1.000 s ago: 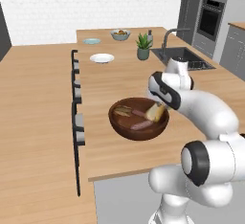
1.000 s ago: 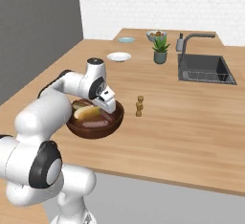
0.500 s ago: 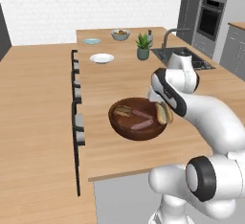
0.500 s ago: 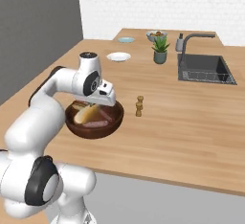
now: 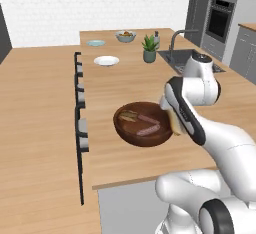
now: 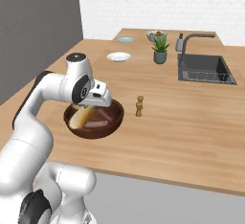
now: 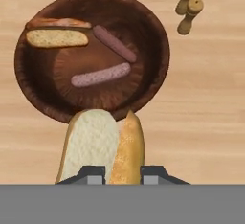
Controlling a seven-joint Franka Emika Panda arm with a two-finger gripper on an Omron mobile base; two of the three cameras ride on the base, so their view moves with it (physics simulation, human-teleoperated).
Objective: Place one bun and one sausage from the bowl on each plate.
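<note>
The dark brown wooden bowl (image 5: 142, 128) (image 6: 98, 122) (image 7: 143, 82) sits near the counter's front edge. Inside it lie two sausages (image 7: 114, 43) (image 7: 100, 74) and a split bun (image 7: 57, 37). My gripper (image 7: 122, 175) (image 6: 91, 106) is shut on another bun (image 7: 103, 146) (image 6: 79, 117) (image 5: 175, 124), which hangs over the bowl's near rim. In the left base view my arm hides most of the hand. Far back on the counter stand the white plate (image 5: 106, 61) (image 6: 118, 56) and, beyond it, the pale blue plate (image 5: 96, 43) (image 6: 126, 39).
Two small wooden shakers (image 6: 139, 106) (image 7: 187, 5) stand just right of the bowl. A potted plant (image 5: 149, 49) (image 6: 161, 50), a grey fruit bowl (image 5: 125, 36) (image 6: 156, 35) and a sink with a tap (image 5: 185, 60) (image 6: 206, 69) lie further back. Dark stools (image 5: 79, 103) line the counter's left edge.
My gripper has carried the bun from over the bowl's middle back toward its near rim. The food in the bowl has stayed put.
</note>
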